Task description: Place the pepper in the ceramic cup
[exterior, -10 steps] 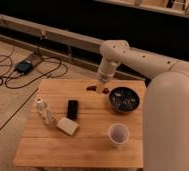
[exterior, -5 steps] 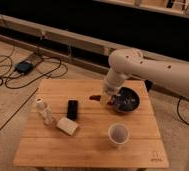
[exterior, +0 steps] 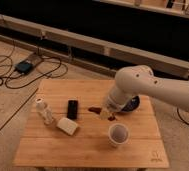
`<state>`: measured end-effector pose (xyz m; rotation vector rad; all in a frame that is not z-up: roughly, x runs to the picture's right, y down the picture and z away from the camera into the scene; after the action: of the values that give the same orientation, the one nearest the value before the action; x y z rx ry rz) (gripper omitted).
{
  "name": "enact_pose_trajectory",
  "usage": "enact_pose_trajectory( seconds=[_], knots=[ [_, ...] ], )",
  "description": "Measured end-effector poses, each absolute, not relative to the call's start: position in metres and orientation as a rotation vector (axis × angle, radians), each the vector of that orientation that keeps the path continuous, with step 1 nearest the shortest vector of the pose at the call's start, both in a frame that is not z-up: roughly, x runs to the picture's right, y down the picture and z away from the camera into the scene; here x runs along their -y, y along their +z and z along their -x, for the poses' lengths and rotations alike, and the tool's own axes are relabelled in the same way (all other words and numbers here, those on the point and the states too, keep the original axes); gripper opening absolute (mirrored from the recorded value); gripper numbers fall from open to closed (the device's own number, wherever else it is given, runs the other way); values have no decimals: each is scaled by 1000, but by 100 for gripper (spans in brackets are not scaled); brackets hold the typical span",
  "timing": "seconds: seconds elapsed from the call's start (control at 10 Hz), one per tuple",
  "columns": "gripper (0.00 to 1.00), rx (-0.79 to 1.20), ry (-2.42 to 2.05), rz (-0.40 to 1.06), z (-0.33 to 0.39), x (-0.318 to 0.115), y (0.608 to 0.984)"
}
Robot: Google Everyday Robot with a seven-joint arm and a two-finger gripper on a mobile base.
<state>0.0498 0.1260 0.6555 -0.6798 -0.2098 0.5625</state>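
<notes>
The pepper (exterior: 94, 109) is a small dark red shape held above the wooden table (exterior: 88, 147), just right of the black slab. The gripper (exterior: 107, 114) is at the end of the white arm (exterior: 138, 86), well above the table and at the pepper's right end. It holds the pepper. The ceramic cup (exterior: 118, 134) is white with a pinkish inside. It stands upright in front of the gripper, near the table's front right.
A black rectangular slab (exterior: 73, 108), a slim white bottle (exterior: 44, 111) and a white block (exterior: 68, 126) sit on the table's left half. The dark bowl (exterior: 134, 104) is mostly hidden behind the arm. Cables (exterior: 18, 70) lie on the floor to the left.
The arm has swung forward and slightly up, so the gripper carried the pepper from near the bowl toward the cup. The arm now covers most of the bowl.
</notes>
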Motion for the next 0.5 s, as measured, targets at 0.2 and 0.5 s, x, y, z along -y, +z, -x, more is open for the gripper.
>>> enact_pose_trajectory(
  seconds=[0.2,0.5],
  knots=[
    [6,260,612,679,-43,-145,645],
    [6,337,678,690,-42,-170,641]
  ],
)
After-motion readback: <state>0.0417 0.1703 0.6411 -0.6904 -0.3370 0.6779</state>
